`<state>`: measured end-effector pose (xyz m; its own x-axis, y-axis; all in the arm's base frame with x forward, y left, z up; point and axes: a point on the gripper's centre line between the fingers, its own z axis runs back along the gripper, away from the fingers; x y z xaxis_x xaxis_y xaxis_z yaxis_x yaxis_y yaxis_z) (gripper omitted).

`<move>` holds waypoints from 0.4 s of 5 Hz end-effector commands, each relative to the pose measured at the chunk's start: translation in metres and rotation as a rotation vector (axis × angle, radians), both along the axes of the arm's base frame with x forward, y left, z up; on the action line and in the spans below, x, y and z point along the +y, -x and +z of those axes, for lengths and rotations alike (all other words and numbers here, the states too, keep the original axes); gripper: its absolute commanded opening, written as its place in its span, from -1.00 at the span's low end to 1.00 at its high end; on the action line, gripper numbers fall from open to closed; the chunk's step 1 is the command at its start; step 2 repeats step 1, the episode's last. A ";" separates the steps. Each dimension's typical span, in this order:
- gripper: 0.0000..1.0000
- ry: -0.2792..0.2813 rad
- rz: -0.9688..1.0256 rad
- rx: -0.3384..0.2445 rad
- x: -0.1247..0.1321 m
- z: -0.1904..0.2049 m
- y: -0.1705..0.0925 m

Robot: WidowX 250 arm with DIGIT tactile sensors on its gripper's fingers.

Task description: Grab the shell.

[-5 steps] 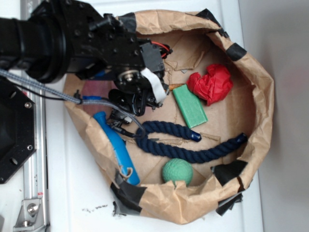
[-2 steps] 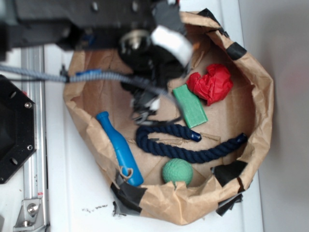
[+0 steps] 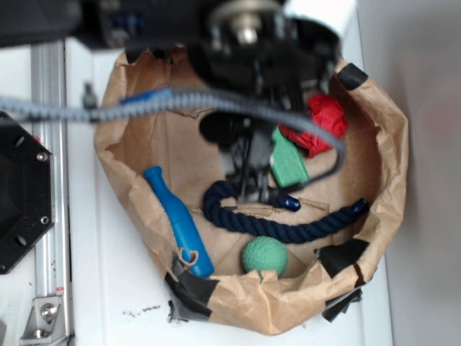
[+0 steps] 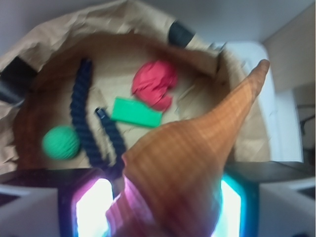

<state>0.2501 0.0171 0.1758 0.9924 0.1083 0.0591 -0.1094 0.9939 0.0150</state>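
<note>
The hand (image 4: 163,202) is clamping the shell (image 4: 192,158), which is filling the lower centre of the wrist view between the two glowing pads (image 4: 94,207), its ribbed tan-orange body widening toward the camera and its point slanting up toward 1 o'clock. In the exterior view the hand (image 3: 248,176) is hanging blurred over the middle of the crumpled paper bag (image 3: 389,151), and the shell itself cannot be made out there behind the dark arm. Just beside the hand at 3 o'clock, the green block (image 3: 289,162) is lying on the bag's floor, and beyond it toward 1 o'clock the red crumpled cloth (image 3: 328,119) is touching the block's far end. Directly below the hand, the navy rope (image 3: 288,229) is curving across the floor toward the bag's wall at 4 o'clock. The green ball (image 3: 264,255) is sitting at 6 o'clock, just beyond the rope. At 8 o'clock the blue bottle-shaped toy (image 3: 176,220) is lying slanted along the bag's near wall. The bag is resting on the white tabletop (image 3: 108,288).
</note>
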 end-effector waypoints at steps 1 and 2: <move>-1.00 0.014 -0.041 -0.096 -0.027 0.013 -0.002; -1.00 0.014 -0.041 -0.096 -0.027 0.013 -0.002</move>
